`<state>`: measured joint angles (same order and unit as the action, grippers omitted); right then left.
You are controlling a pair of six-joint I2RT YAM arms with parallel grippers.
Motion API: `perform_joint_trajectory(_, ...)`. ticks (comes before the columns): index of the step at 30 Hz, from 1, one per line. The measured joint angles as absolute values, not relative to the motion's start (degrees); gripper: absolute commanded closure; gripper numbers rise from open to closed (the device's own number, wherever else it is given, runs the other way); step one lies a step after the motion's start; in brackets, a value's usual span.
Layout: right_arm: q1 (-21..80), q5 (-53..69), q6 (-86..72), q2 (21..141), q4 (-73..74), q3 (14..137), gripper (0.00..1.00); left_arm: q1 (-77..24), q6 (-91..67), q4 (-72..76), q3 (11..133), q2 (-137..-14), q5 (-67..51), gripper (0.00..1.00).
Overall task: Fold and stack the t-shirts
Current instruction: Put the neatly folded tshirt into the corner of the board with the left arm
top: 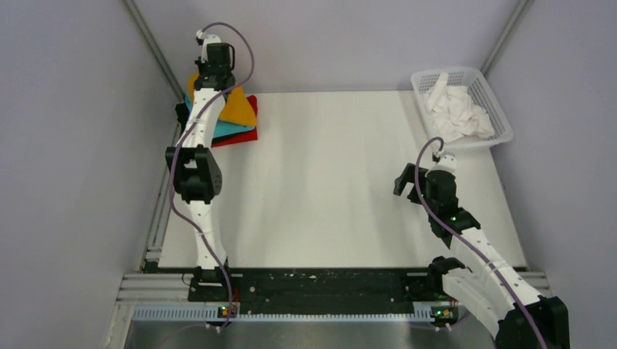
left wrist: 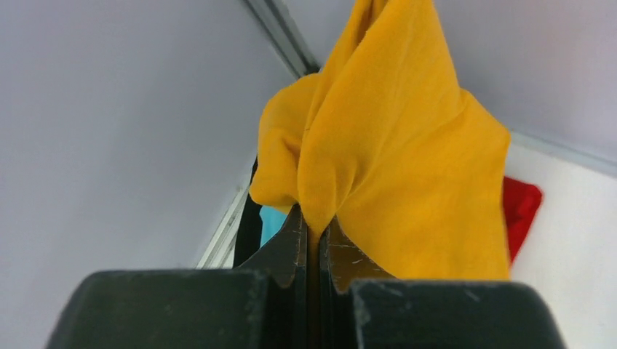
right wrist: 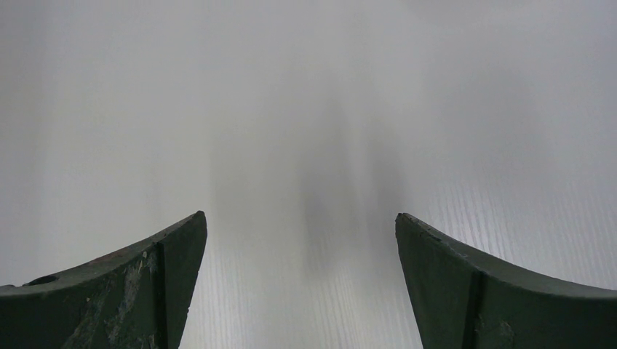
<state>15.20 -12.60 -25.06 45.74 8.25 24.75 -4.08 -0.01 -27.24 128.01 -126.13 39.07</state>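
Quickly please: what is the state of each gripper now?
Left gripper: closed on the mustard-orange t-shirt.
Right gripper: open, holding nothing.

L hand tight, R hand wide

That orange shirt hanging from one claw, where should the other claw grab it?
Probably its loose lower corner, approached from the open table side. The left gripper pinches one bunched edge, so the orange shirt drapes toward the right gripper; a wall stands close on the other side.
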Motion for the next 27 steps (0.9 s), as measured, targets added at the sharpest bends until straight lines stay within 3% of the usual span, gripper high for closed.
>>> perform_joint_trajectory(4,15.2,-12.64,-25.06,45.76,8.29,24.75,0.01,0.36,-2.37,-29.26,125.43,-126.17,34.61,1.0)
perform_joint_trajectory(5,15.2,-12.64,-25.06,45.76,8.32,24.75,0.01,1.78,-3.14,-30.0,125.1,-126.32,33.36,0.95)
perform_joint_trajectory(6,15.2,-12.64,-25.06,45.78,8.34,24.75,0.01,2.79,-3.62,-30.5,124.99,-126.52,32.36,0.87)
perform_joint_trajectory(10,15.2,-12.75,-25.08,45.93,8.49,24.75,0.01,7.09,-6.11,-31.9,124.36,-127.52,28.01,0.22)
perform_joint_trajectory(13,15.2,-12.88,-25.06,46.17,8.62,24.77,0.01,9.52,-7.97,-32.51,123.26,-127.92,24.97,0.03)
perform_joint_trajectory(22,15.2,-12.97,-25.08,46.46,9.87,24.82,0.01,11.66,-12.53,-34.44,121.75,-128.09,19.86,0.01)
perform_joint_trajectory(27,15.2,-12.82,-25.15,46.06,10.28,24.86,0.01,10.81,-15.11,-31.88,114.5,-125.45,12.12,0.02)
